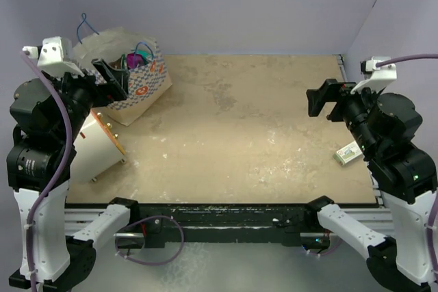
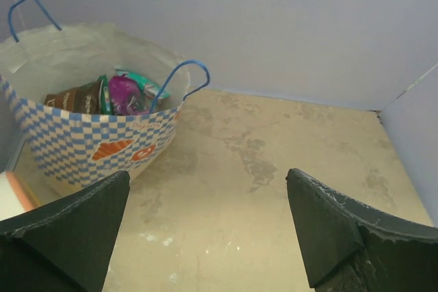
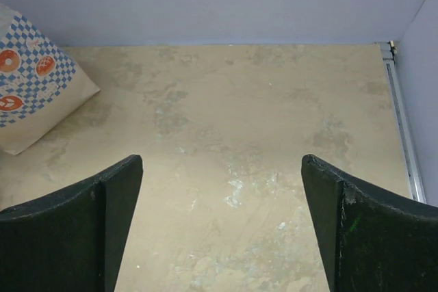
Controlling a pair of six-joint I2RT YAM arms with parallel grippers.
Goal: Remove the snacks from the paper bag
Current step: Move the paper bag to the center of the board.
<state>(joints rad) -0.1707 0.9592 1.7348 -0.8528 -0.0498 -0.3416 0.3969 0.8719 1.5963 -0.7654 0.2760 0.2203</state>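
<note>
Both grippers spread wide, nothing held; snacks (image 2: 126, 94) sit inside the paper bag (image 2: 82, 141).

We see the left gripper (image 2: 207, 182) near the bag's open mouth and the right gripper (image 3: 222, 162) well apart from the bag, over bare table (image 1: 239, 135). Inside the bag, brown, green, purple and teal packets stand bunched against the near wall, between the blue cord handles (image 2: 181, 76). We judge them light, crinkly and slippery, soft enough to crush, so we'd pinch one by its top seam or a corner, gently. The bag itself looks thin and floppy and may tip or lift with a packet, so the right gripper may need to hold its rim. One small packet shows outside the bag.
</note>
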